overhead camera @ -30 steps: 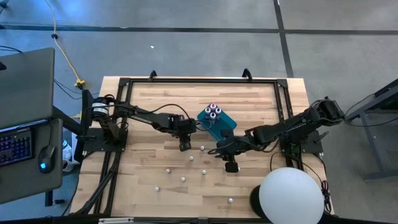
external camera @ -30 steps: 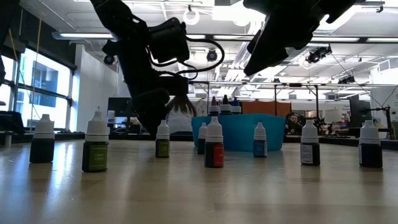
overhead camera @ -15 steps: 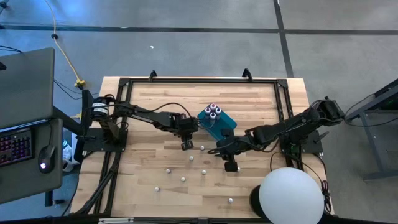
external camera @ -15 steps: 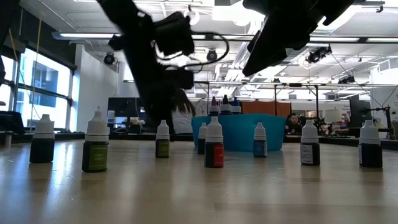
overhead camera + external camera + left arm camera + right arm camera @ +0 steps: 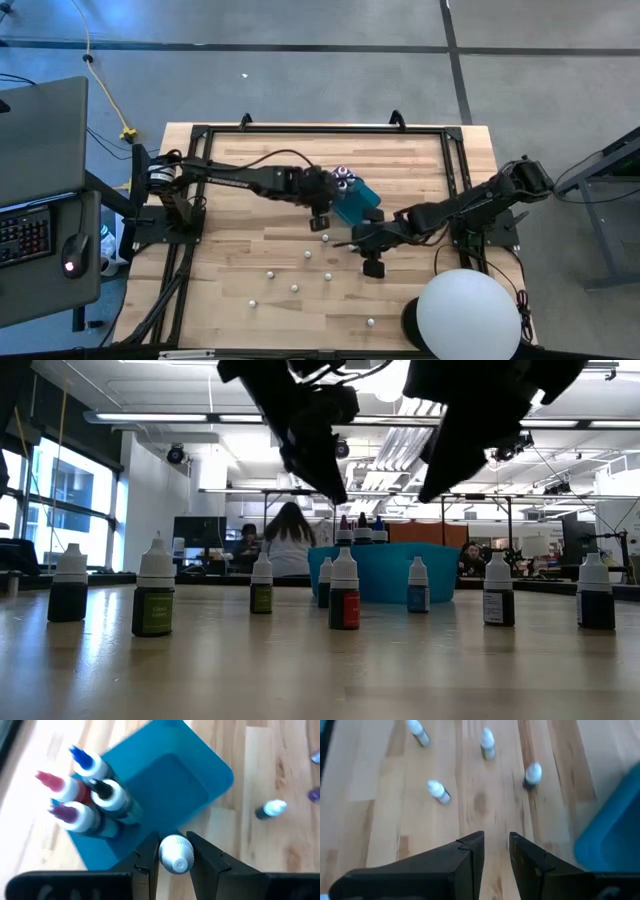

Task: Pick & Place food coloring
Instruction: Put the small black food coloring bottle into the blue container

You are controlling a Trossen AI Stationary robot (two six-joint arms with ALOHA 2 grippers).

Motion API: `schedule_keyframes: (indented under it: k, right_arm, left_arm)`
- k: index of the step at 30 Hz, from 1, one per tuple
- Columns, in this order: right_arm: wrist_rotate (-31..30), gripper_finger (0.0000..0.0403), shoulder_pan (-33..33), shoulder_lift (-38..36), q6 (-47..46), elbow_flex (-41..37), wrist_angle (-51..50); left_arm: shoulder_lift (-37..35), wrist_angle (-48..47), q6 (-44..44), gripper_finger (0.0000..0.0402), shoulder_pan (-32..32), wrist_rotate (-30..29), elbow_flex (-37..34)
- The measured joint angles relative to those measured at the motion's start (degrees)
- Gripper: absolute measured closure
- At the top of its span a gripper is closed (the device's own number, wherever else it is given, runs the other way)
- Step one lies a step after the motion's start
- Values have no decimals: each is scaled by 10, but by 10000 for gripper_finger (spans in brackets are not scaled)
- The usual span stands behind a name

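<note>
Seeing open wood along the tabletop (image 5: pixel 230 160) far edge and left side; loose food coloring bottles (image 5: pixel 294 288) scattered toward the near edge; my left end effector (image 5: pixel 175 862) is clamped on a white-capped bottle (image 5: pixel 175 853), raised at the teal box (image 5: pixel 165 795) rim, four bottles (image 5: pixel 82 790) standing in one end of it; right end effector (image 5: pixel 495 851) hovers just beside the box, fingers slightly apart, holding nothing.
</note>
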State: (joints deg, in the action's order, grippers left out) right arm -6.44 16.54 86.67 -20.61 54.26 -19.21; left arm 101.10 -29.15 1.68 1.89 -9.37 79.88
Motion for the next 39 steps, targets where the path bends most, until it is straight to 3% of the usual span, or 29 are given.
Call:
schedule_keyframes:
  k: [6, 22, 39]
  right_arm:
    - [-30, 320, 17, 0, -49, 0, -24]
    - [-46, 320, 50, 0, -49, 0, -24]
    - [-46, 320, 50, 0, -49, 0, -24]
  left_arm:
    - [1, 7, 1, 323, 9, -3, 1]
    - [82, 35, 26, 323, 94, 47, 0]
    - [82, 33, 31, 323, 97, 44, 0]
